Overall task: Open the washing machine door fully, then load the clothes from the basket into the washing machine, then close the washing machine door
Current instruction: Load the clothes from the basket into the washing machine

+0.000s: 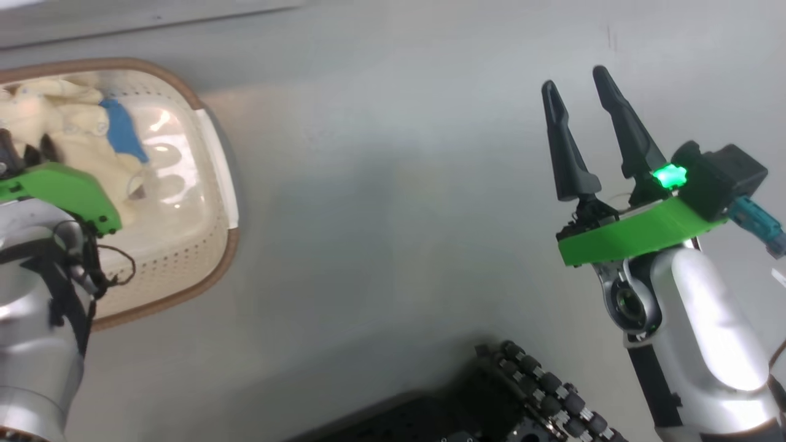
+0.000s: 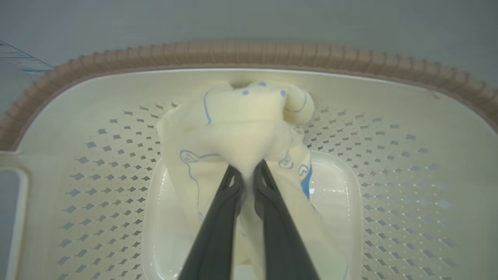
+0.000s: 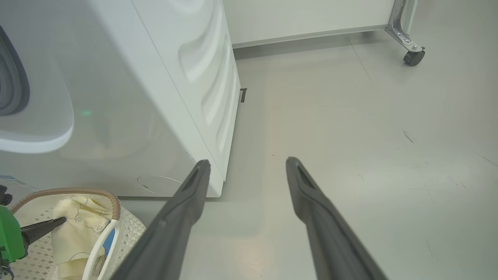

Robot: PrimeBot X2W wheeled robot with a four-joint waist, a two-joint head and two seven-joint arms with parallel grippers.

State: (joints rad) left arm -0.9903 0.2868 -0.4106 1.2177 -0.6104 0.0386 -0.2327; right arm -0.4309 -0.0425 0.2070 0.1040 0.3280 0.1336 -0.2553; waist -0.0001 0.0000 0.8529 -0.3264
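Clothes (image 2: 233, 128), soft cream, pinched by left jaws; right jaws spread wide, empty.

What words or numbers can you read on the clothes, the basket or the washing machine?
No text can be read anywhere.
Clothes: blue drawn lines and small shapes, a drawing, not letters.
Basket: no writing shows.
Washing machine: plain white panels, no writing shows.

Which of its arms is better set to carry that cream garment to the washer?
The left: the left gripper is shut on the clothes in the basket; the right gripper hangs open over the floor, holding nothing.
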